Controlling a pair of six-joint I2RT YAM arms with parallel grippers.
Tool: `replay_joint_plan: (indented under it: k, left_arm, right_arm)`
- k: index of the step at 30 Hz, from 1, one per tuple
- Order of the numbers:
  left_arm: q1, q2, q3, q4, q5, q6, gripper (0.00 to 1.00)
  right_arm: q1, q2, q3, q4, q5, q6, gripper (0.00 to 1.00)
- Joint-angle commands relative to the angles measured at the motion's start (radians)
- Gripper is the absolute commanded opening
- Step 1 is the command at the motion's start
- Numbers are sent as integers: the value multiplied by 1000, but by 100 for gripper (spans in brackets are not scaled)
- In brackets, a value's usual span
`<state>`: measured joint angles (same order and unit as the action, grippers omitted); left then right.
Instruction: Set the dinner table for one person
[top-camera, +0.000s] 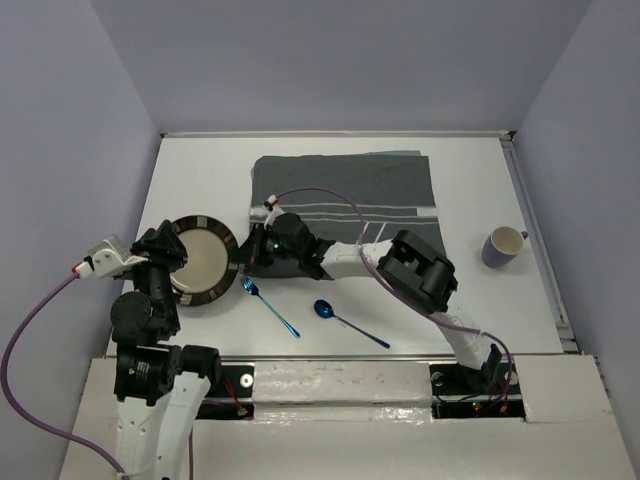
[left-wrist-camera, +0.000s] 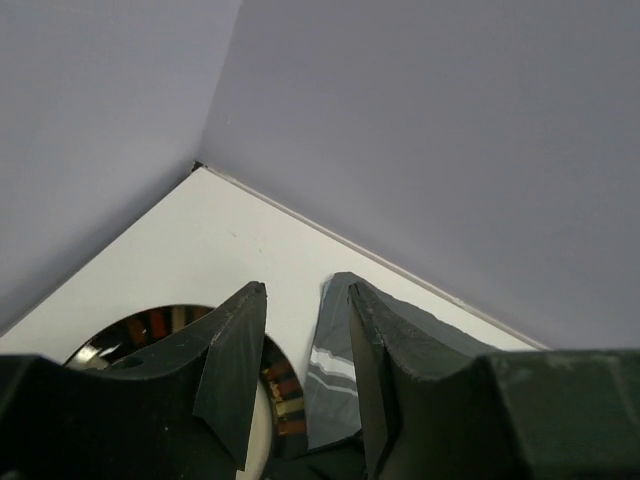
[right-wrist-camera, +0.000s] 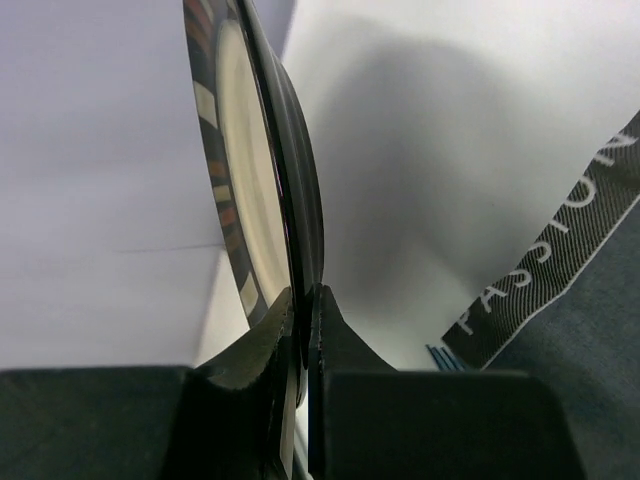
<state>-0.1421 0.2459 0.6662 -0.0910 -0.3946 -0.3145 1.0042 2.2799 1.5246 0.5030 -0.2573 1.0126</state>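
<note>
While the right gripper (top-camera: 243, 258) reaches across from its base at 5 o'clock, its jaws are closed on the 3 o'clock rim of the plate (top-camera: 205, 262). The wrist view shows its two fingers (right-wrist-camera: 250, 350) pressed against either face of that dark rim with no gap left. The plate, cream in the middle with a banded dark border, is at 9 o'clock over the white table (top-camera: 200, 180), which spreads wide beneath everything, with pale walls on three sides. The plate is raised off the table, at least on the right gripper's side. Over the plate's own 9 o'clock edge hangs the left gripper (top-camera: 172, 258), jaws apart. Its wrist view shows a clear gap between them with a corner of the mat (top-camera: 345, 190) seen through it, and the plate's border below the left-hand finger (left-wrist-camera: 235, 360). Whether this gripper touches the plate I cannot tell. The grey mat, crossed by pale stripes, lies at 12 o'clock on the table, its near left corner just beside the right gripper. A blue fork (top-camera: 270, 307) lies at 7 o'clock, tines toward the plate and near its rim. A blue spoon (top-camera: 348, 322) lies at 6 o'clock, just beside the fork but apart from it. A mug (top-camera: 503, 245) stands upright at 3 o'clock, well apart from the rest.
</note>
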Motion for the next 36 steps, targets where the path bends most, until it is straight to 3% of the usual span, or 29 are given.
replay_joint_plan:
  k: [1, 9, 17, 22, 30, 36]
  left_arm:
    - [9, -14, 38, 31, -38, 15, 49]
    - [9, -19, 21, 36, 40, -1, 50]
    - [-19, -13, 12, 37, 125, -9, 51]
    - [-30, -2, 9, 43, 175, -9, 60]
    - [-36, 4, 7, 50, 215, -5, 69]
    - [-39, 9, 6, 54, 226, -5, 69]
  right_arm:
    - [-79, -220, -24, 328, -51, 159, 0]
    - [-336, -590, -409, 284, 27, 92, 0]
    - [-619, -764, -665, 232, -65, 107, 0]
    - [-694, -752, -670, 147, -123, 55, 0]
    - [-719, -675, -673, 209, -158, 76, 0]
    - [-719, -573, -702, 319, -192, 150, 0]
